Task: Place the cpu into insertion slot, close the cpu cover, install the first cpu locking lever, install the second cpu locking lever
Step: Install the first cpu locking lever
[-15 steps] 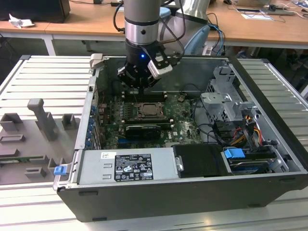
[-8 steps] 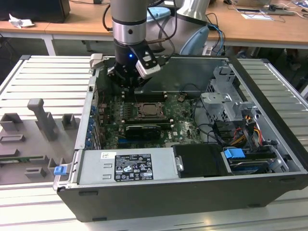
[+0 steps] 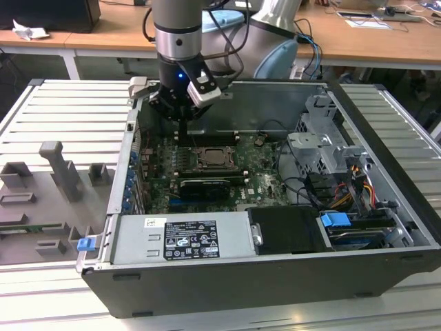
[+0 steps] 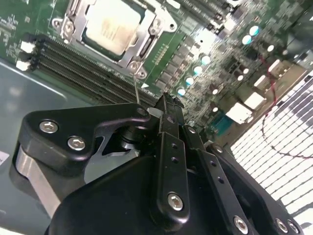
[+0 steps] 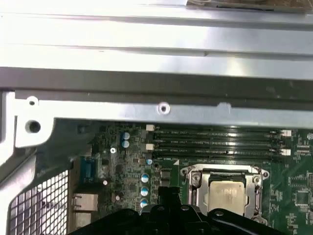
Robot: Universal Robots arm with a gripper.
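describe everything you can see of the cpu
The cpu is a flat square chip with a dull silver-tan metal top that has faint print on it. It lies level on the green board, with the silvery cover lying flat around it as a frame. The gripper hangs off to one side and does not touch it.

The arm (image 3: 178, 31) stands upright in the upper middle of the exterior view, its gripper (image 3: 185, 129) pointing down, fingers (image 4: 171, 147) pressed together.

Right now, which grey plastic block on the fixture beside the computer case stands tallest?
The wide-capped grey post; the grey blocks flanking it stand much lower.
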